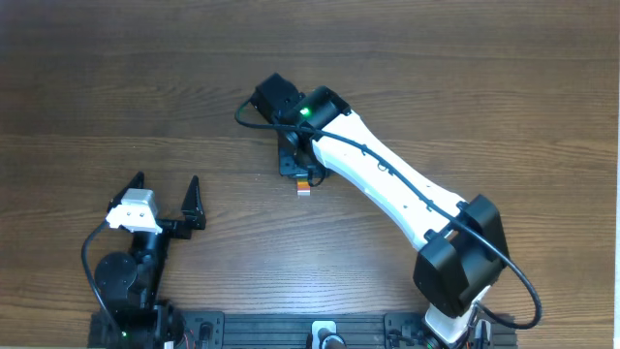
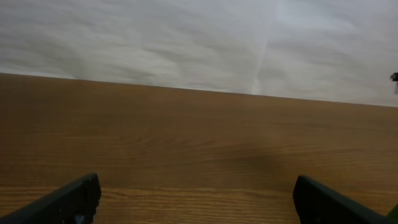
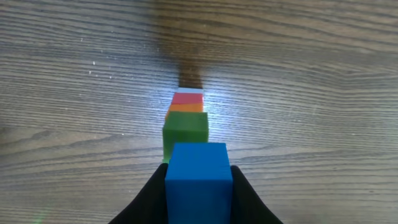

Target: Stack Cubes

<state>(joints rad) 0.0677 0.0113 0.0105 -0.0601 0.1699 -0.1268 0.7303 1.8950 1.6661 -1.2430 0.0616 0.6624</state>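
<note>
Right gripper (image 3: 199, 186) is clamping the solid blue cube (image 3: 199, 165) over the green cube (image 3: 185, 130) topping the stack. Placement is underway; next move needs squaring up and gentle lowering. Left gripper (image 1: 165, 189) is sitting wide, well apart.

Top: blue cube (image 3: 198, 180) — grn (image 3: 185, 129), orange (image 3: 186, 107), red (image 3: 187, 98) cubes under.

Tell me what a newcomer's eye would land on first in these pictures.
The blue cube, gripped in the right tool near the middle of the table, draws the eye first. Right under it show the green cube, orange cube and red cube, apparently a stack. The left tool sits open at the table's left side.
</note>
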